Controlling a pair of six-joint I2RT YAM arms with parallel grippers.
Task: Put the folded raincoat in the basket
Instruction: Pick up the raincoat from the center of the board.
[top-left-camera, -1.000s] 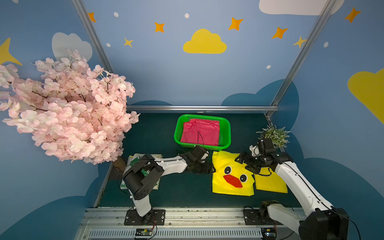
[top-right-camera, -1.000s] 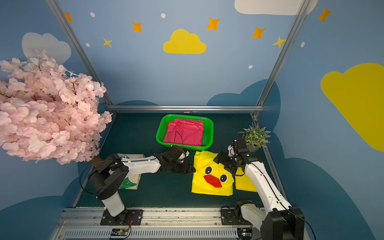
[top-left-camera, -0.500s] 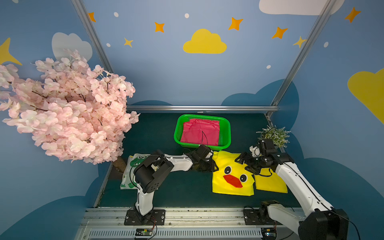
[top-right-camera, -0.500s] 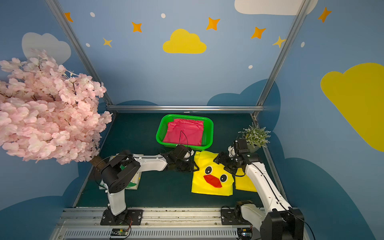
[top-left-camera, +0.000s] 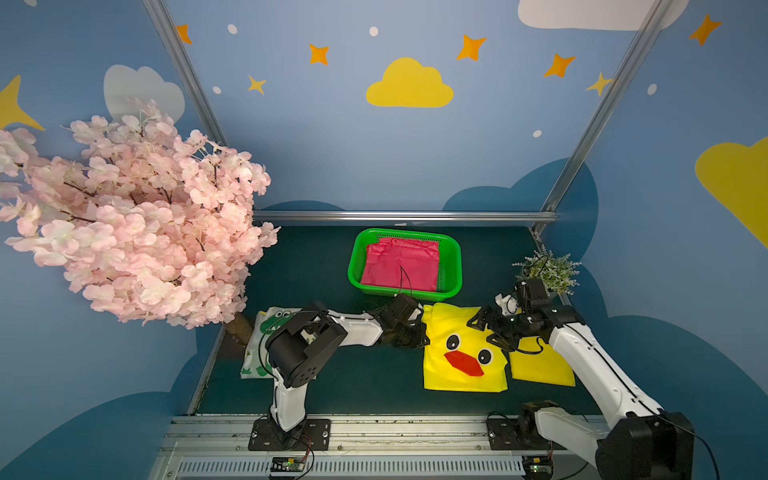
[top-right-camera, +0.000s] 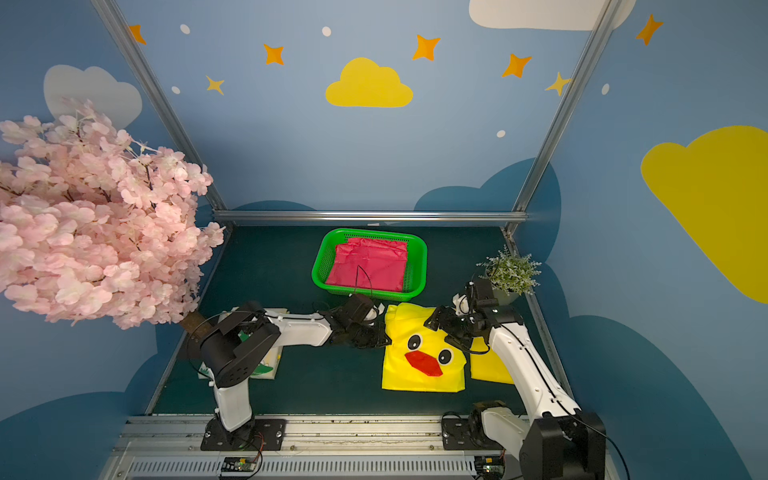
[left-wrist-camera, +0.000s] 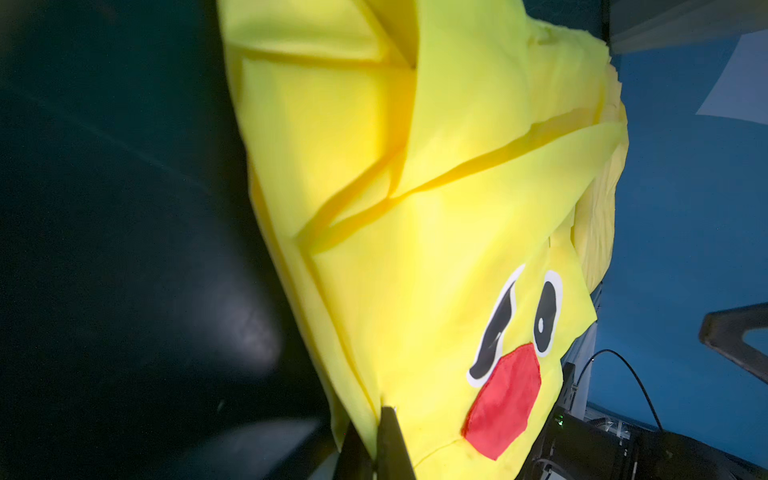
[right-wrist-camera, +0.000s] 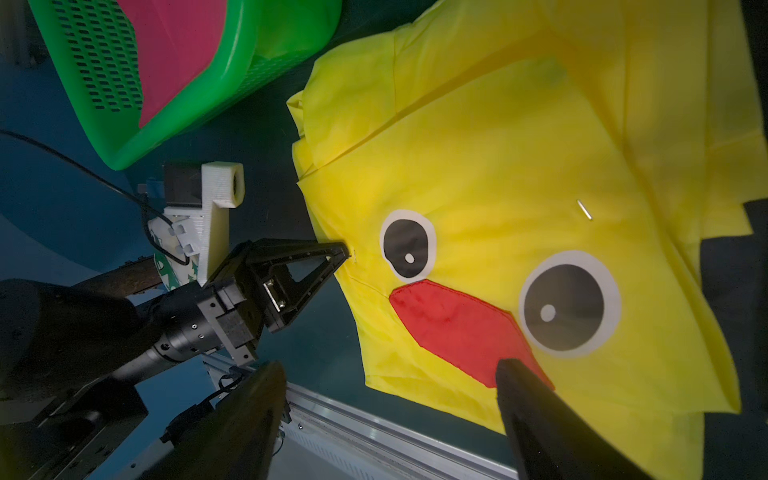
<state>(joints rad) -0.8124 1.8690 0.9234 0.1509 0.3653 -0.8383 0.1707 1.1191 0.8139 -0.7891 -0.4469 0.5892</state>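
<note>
On the dark mat (top-left-camera: 332, 266) just before the basket (top-left-camera: 456, 266), the folded raincoat (top-left-camera: 461, 374) lies flat, duck face up; my left gripper (right-wrist-camera: 348, 254) is clenched on its side edge; my right gripper (right-wrist-camera: 390, 365) hangs above it, jaws spread, grasping nothing; a pink garment (top-left-camera: 401, 266) lies in the basket.

Staged robot-lab booth, blue walls (top-left-camera: 332, 158) painted with clouds and stars, aluminium frame (top-left-camera: 399, 216), fake blossom tree (top-left-camera: 124, 216), left arm (top-left-camera: 357, 328) and right arm (top-left-camera: 590, 361) bolted to a rail (top-left-camera: 374, 428), dark green tabletop (top-left-camera: 316, 266).

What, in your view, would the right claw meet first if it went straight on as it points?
Most likely the yellow duck raincoat, near its red beak; how far off is unclear.
</note>
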